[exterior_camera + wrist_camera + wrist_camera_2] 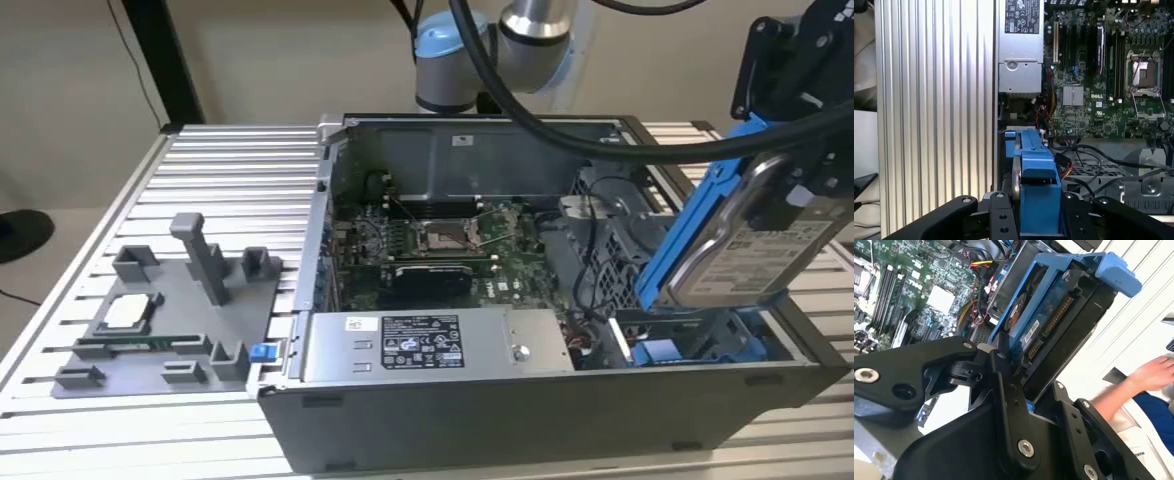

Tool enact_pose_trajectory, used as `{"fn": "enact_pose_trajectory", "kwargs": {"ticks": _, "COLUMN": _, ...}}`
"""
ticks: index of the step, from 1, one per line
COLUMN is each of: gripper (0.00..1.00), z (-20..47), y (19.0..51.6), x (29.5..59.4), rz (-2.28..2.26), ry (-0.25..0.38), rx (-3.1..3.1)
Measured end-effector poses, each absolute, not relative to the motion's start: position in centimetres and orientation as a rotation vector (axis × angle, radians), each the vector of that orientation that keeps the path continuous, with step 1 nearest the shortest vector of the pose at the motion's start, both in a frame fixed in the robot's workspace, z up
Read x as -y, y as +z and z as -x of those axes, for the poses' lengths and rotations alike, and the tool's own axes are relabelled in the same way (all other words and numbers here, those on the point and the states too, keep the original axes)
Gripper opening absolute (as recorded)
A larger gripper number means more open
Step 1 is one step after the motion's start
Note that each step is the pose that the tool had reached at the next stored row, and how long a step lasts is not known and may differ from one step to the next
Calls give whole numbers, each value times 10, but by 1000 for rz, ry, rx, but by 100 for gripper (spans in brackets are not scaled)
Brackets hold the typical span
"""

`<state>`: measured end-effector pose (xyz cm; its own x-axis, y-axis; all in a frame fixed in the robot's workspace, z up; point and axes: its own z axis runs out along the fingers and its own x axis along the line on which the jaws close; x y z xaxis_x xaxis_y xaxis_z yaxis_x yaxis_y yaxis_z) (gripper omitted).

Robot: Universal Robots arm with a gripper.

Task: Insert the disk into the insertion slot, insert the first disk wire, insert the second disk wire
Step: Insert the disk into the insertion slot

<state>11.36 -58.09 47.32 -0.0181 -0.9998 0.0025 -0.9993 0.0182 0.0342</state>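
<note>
Closed on the disk [741,255], the hand [797,185] grips it by its blue frame above the computer case [534,420], at the end of the case toward the exterior view's right. In the first wrist view the black fingers [999,220] press that blue frame from both sides.

Outside the case, toward the exterior view's left, a grey plastic stand [174,320] with upright posts lies on the ribbed metal tabletop [214,170]. A small blue part [263,351] sits between the stand and the case's near corner.

The case lies on its side with its cover off. Along its near wall rests the grey power supply [427,345] with a black-and-white label. Behind it, on the floor of the case, lies the green circuit board [400,250], with the square processor socket [441,237] near its middle. Red and yellow wires [979,265] run past the board's edge, and black cables [1094,155] lie loose inside the case beside it.

In the case's near corner toward the exterior view's right is the slot [701,340], a grey bay with blue rails. The disk stands steeply tilted over it, label facing outward, lower end down by the blue rails and upper end raised well above the case's rim. Whether it touches the rails cannot be told. In the second wrist view a person's hand [1154,374] shows outside the case, beyond the disk.
</note>
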Motion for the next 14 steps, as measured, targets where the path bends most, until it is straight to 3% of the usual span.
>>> {"fn": "enact_pose_trajectory", "kwargs": {"ticks": 14, "gripper": 0, "z": -122, "y": 456, "x": 582, "rz": -2183, "ry": -35, "rx": 2223}}
